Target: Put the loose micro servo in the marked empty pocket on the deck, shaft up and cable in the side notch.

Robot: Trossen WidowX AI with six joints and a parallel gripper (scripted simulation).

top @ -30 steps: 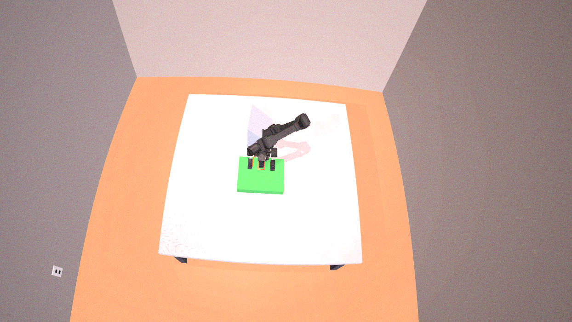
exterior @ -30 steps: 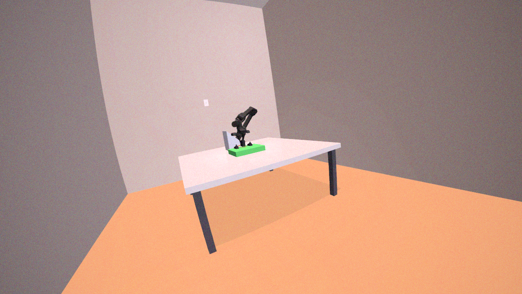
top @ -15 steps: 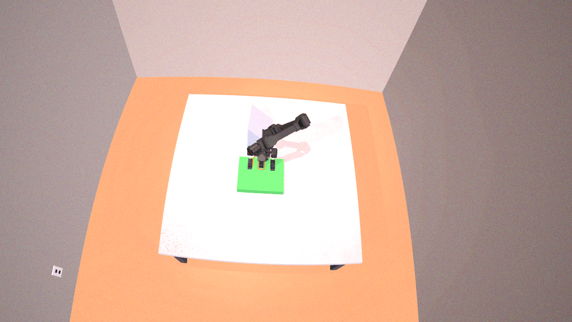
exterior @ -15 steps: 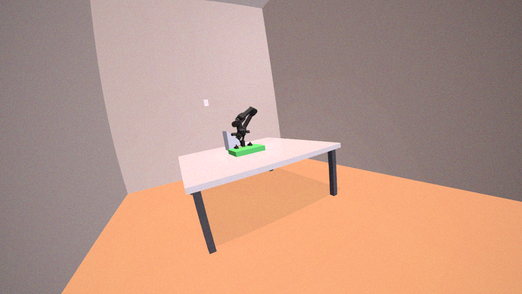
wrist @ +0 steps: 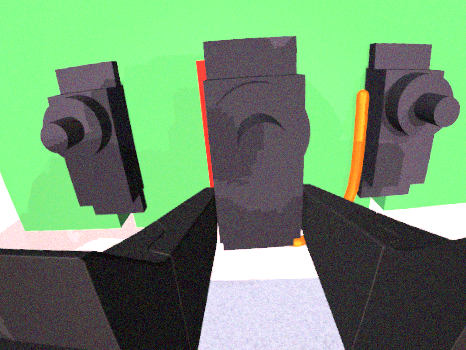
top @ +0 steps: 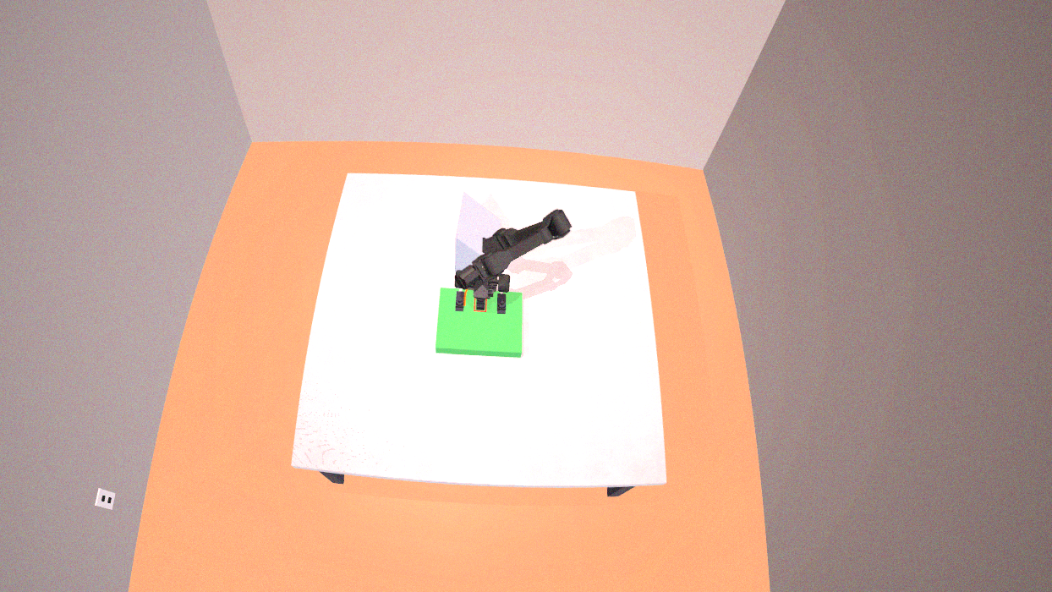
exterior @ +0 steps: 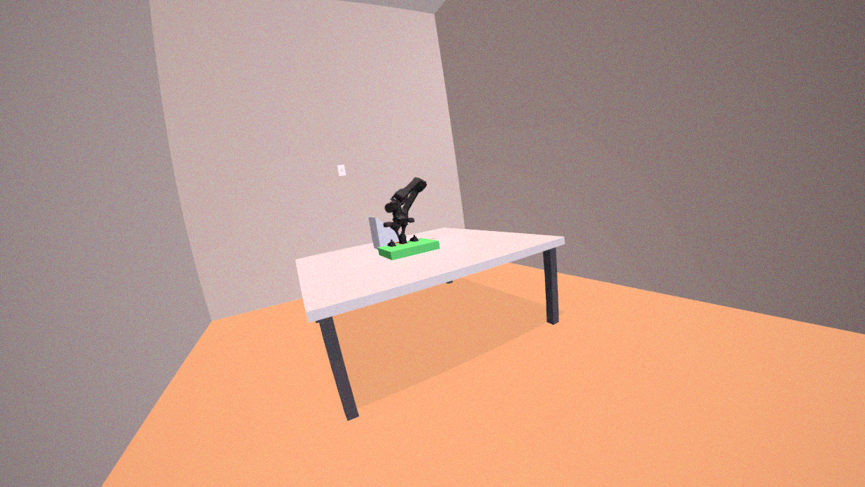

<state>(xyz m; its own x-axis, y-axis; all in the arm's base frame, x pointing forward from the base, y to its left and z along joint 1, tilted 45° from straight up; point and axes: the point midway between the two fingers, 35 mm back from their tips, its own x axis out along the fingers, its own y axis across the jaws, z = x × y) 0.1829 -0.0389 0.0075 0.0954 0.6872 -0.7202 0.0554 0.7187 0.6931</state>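
Observation:
My gripper point(top: 480, 296) point(exterior: 402, 236) point(wrist: 257, 196) is shut on the loose dark grey micro servo point(top: 480, 305) point(wrist: 255, 165), over the pocket area of the green deck point(top: 479, 331) point(exterior: 417, 248) point(wrist: 165, 30). The servo's shaft side faces the wrist camera. The red pocket outline point(wrist: 204, 125) shows along the servo's left side in the wrist view; the rest is mostly covered. The orange cable point(wrist: 358, 150) rises at the right, beside a fitted servo, with a small piece near the right fingertip. The pocket's inside and side notch are hidden, and I cannot tell how deep the servo sits.
Two fitted servos flank the held one: one at the wrist view's left point(wrist: 92, 150) and one at its right point(wrist: 405, 115). A pale upright panel point(top: 478, 213) point(exterior: 373, 233) stands behind the deck on the white table point(top: 470, 419) point(exterior: 483, 254).

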